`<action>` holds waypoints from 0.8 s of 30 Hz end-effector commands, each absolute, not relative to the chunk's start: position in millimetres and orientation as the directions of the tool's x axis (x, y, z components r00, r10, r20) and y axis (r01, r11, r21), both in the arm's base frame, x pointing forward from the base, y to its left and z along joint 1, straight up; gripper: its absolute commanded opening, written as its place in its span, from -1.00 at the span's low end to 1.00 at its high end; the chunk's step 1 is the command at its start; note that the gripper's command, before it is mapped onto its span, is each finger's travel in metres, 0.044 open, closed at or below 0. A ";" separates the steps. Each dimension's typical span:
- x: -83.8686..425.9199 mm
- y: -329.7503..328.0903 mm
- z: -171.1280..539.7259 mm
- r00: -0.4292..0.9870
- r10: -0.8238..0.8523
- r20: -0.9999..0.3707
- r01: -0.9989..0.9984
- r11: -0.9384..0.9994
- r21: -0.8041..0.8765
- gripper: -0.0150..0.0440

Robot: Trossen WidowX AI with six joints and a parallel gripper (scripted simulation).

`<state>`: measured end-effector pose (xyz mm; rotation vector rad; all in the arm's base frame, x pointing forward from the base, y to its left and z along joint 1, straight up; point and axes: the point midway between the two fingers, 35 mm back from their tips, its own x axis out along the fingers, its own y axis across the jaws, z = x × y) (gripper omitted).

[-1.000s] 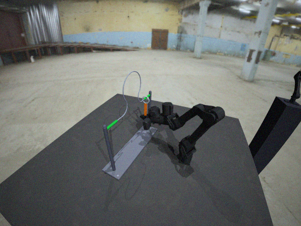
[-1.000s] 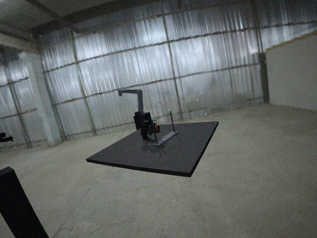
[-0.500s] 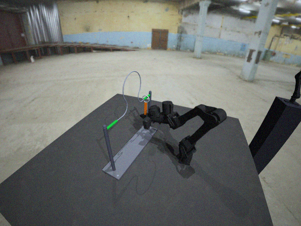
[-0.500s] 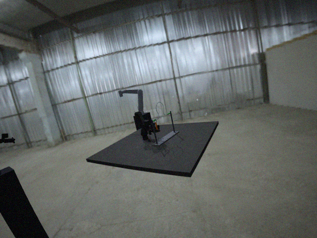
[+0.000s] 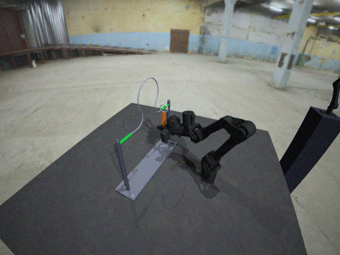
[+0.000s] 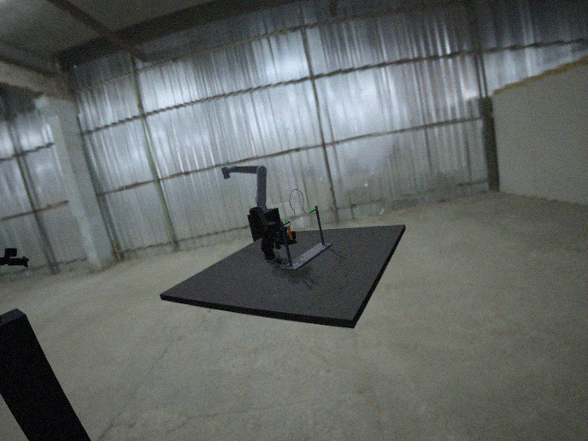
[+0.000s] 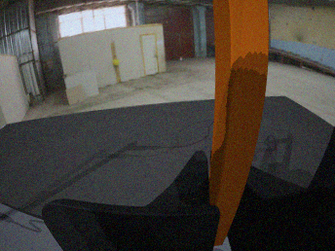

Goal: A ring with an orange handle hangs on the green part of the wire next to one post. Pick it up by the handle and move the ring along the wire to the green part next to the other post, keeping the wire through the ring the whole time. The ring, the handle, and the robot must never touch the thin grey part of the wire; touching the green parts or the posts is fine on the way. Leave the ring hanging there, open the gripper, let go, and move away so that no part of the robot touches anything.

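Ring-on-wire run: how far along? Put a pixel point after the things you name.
Done: end effector (image 5: pixel 163 131) (image 7: pixel 205 157) is shut on the orange handle (image 5: pixel 163 118) (image 6: pixel 290 232) (image 7: pixel 243 97).
In hand: ring (image 5: pixel 163 107), around the wire at the far post's (image 5: pixel 168 109) green part.
Left: traverse the grey wire (image 5: pixel 138 96), hang the ring on the near post's (image 5: pixel 122 164) green part (image 5: pixel 126 138), release, back off.

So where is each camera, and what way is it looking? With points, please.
Top: above one side of the dark table (image 5: pixel 219 219) (image 6: pixel 308 294) (image 7: pixel 146 126), looking down across it; shows the arm (image 5: pixel 229 141) and gripper (image 5: pixel 164 129).
Exterior: farther off, facing the table and metal wall (image 6: pixel 237 118); the arm looks small.
Wrist: on the arm, looking past the black fingers.
All three share the orange handle (image 5: pixel 163 118) (image 6: pixel 290 232) (image 7: pixel 241 97).
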<state>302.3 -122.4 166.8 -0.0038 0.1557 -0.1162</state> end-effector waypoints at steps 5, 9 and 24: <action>302.2 -122.8 168.2 0.981 -0.119 -0.151 0.119 0.993 -0.012 -1.00; 302.2 -122.8 168.2 0.981 -0.119 -0.151 0.119 0.993 -0.012 -1.00; 303.2 -115.4 168.3 0.981 -0.118 -0.155 0.118 0.993 -0.011 -1.00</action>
